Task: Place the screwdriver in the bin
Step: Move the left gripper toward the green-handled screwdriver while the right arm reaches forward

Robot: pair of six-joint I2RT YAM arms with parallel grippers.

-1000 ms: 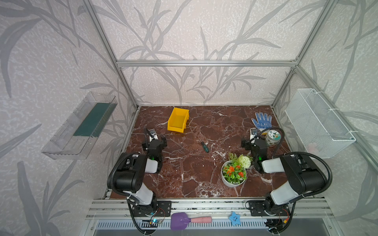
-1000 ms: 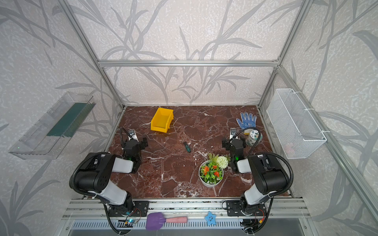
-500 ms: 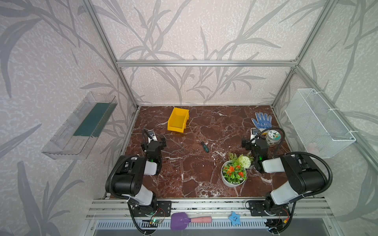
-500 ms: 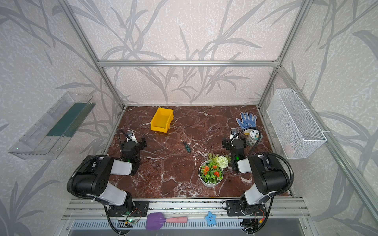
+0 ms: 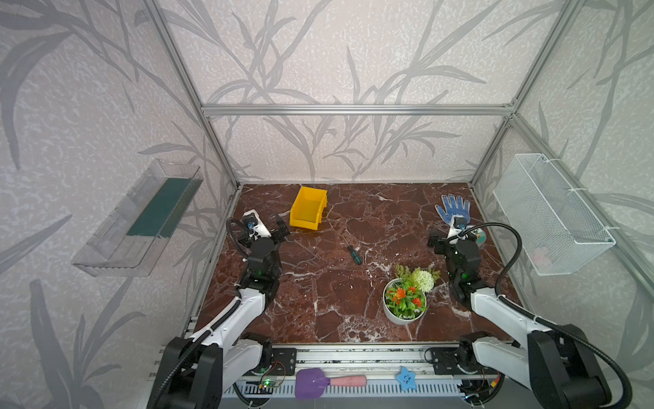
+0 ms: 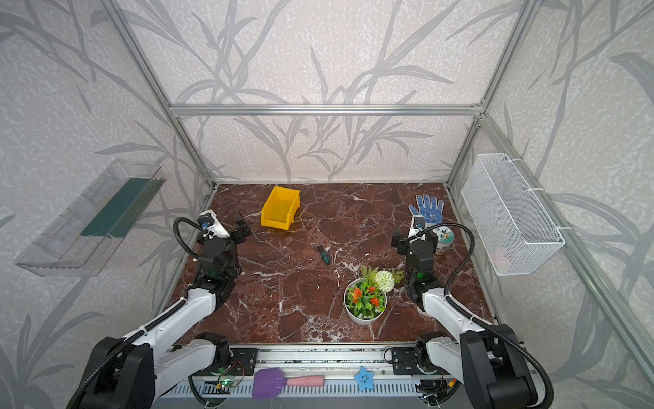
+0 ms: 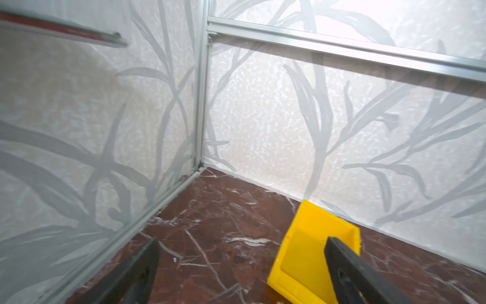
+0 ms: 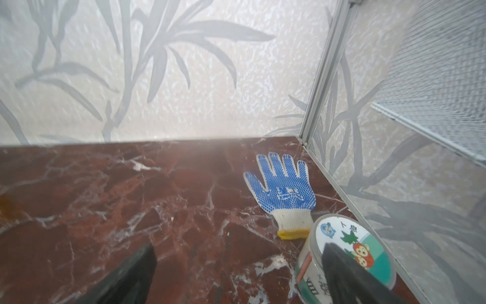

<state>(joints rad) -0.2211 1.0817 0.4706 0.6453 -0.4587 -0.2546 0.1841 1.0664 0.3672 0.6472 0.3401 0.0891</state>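
In both top views the screwdriver (image 5: 354, 250) is lying flat on the marble worktop (image 5: 318, 283). Its thin steel shaft is pointing toward the yellow plastic bin (image 5: 305, 223), to the right of the left claw (image 5: 267, 232), which is sitting marginally nearer. In the left wrist view that claw is gaping empty, facing the bin's smooth wall. In the right wrist view the right claw (image 8: 239, 250) is also spreading wide, gripping nothing.

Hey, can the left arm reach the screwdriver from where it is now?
Probably yes. The left end effector is open and empty beside the bin, and the screwdriver lies alone on the bare marble tabletop toward the middle, with nothing between them.
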